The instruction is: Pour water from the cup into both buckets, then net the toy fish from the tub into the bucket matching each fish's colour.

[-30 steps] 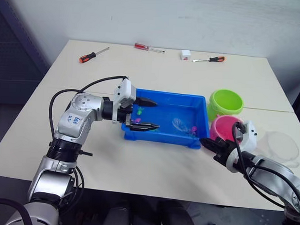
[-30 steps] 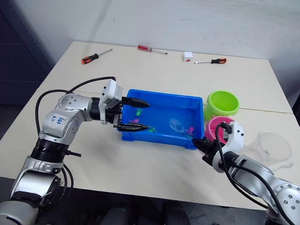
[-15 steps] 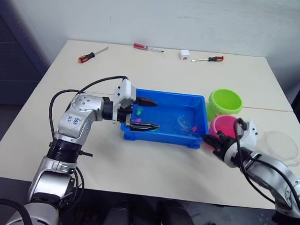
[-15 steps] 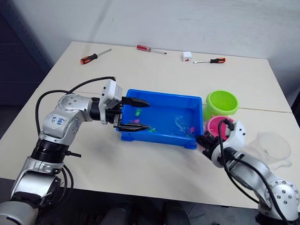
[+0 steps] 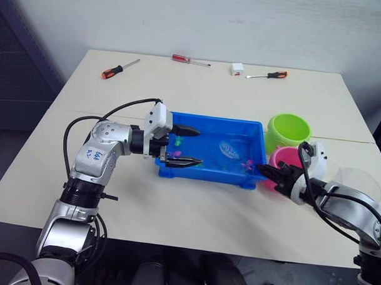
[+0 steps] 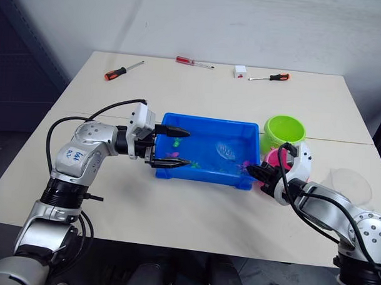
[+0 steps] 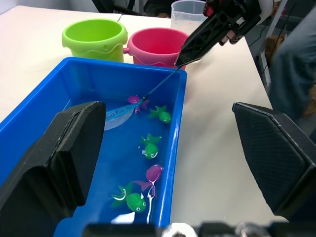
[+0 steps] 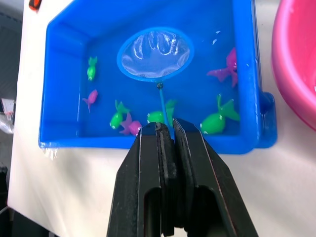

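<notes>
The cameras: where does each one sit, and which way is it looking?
Left eye and right eye views: on the robot's head, looking down over both arms at the shallow bright blue plastic tub.
Left wrist view: on the left arm, looking along the open left gripper into the tub.
Right wrist view: on the right arm, looking along the right gripper, which pinches the round light-blue-hooped net.
All views share the tub, the net and the tiny plastic toy fish.

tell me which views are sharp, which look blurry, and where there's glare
Right wrist view: net and fish crisp, own fingers soft. Left wrist view: tub sharp, near fingers blurred; clear cup washed out. Left eye view: even light, faint sheen on the table.
</notes>
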Robot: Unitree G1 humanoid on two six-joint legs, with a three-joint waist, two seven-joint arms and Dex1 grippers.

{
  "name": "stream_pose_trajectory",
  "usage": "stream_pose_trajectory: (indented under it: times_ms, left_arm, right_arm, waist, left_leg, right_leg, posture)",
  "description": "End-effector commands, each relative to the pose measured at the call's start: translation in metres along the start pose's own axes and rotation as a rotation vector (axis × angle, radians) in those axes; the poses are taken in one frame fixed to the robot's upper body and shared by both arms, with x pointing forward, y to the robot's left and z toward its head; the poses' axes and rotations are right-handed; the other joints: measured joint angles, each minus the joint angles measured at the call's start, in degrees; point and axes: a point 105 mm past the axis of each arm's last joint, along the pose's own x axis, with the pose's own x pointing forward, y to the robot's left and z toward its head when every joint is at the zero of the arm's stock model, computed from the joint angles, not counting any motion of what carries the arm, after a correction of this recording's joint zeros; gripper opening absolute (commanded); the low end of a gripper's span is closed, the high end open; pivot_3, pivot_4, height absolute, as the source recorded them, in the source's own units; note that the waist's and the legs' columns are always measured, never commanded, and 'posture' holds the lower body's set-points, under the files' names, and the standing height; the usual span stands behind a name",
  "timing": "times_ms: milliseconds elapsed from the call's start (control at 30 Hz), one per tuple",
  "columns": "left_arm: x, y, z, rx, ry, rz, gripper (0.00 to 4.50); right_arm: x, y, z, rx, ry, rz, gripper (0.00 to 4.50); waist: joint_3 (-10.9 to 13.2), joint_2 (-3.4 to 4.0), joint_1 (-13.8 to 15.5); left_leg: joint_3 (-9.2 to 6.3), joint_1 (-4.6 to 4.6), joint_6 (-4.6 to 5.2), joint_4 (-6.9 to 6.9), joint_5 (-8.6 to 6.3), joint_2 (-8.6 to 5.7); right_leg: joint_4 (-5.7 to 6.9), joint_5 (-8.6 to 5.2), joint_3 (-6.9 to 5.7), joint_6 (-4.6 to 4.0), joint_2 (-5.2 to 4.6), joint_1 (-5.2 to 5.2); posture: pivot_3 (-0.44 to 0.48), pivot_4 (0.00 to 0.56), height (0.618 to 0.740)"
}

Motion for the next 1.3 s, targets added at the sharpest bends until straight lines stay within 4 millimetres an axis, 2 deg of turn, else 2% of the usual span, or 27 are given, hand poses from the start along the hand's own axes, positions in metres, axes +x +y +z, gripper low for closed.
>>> stream_pose_trajectory:
  times_ms: [33,267,400,500,800,900,1300]
  left_arm:
    - [-0.001,-0.001,0.008,0.041,-0.026,0.003,4.43]
    - [-0.001,-0.001,0.007,0.050,-0.018,0.004,4.43]
    - [0.000,0.001,0.008,0.052,-0.022,0.004,4.43]
    - [0.001,0.001,0.008,0.054,-0.024,0.003,4.43]
    - [0.000,0.002,0.007,0.060,-0.014,0.008,4.43]
    - [0.000,0.002,0.008,0.062,-0.014,0.008,4.43]
    - [0.000,0.004,0.009,0.062,-0.020,0.017,4.43]
  right_arm:
    - [-0.012,0.000,0.004,-0.014,-0.023,0.025,0.00]
    - [-0.020,-0.013,-0.002,0.009,-0.016,-0.002,0.00]
    - [-0.019,-0.018,0.003,0.020,-0.013,-0.019,0.00]
    - [-0.015,-0.018,0.005,0.049,-0.032,-0.029,0.00]
    - [-0.005,0.002,-0.015,0.141,-0.079,-0.025,0.00]
    - [-0.008,-0.004,-0.018,0.151,-0.081,-0.058,0.00]
    - [-0.009,-0.018,0.004,0.112,-0.086,-0.136,0.00]
  waist:
    - [0.00,0.00,0.01]
    - [0.00,0.00,0.00]
    - [0.00,0.00,-0.04]
    - [0.00,0.00,-0.02]
    - [0.00,0.00,-0.05]
    - [0.00,0.00,0.02]
    - [0.00,0.00,-0.06]
  left_leg:
    - [0.00,0.00,0.00,0.00,0.00,0.00]
    - [-0.01,-0.03,0.02,-0.02,-0.01,0.00]
    - [-0.01,-0.02,0.02,-0.04,-0.01,0.00]
    - [-0.01,-0.02,0.01,-0.03,0.00,0.00]
    - [-0.03,-0.08,0.00,-0.06,0.00,0.00]
    - [-0.03,-0.09,0.00,-0.07,0.00,0.00]
    - [-0.03,-0.09,0.00,-0.07,0.01,0.00]
  right_leg:
    - [0.00,0.00,0.00,0.00,0.00,0.00]
    - [-0.06,0.01,-0.02,0.02,0.00,0.00]
    - [-0.05,0.01,-0.02,0.02,0.00,0.00]
    - [-0.06,0.01,-0.02,0.02,0.00,0.00]
    - [-0.07,0.01,-0.04,0.02,0.00,-0.06]
    - [-0.12,0.03,-0.04,0.05,0.00,-0.05]
    - [-0.19,0.06,-0.04,0.08,0.00,-0.04]
  posture:
    - [0.000,0.150,0.740]
    - [0.000,0.150,0.740]
    - [0.000,0.150,0.740]
    - [0.000,0.150,0.740]
    - [0.000,0.150,0.740]
    - [0.000,0.150,0.740]
    - [0.000,0.150,0.740]
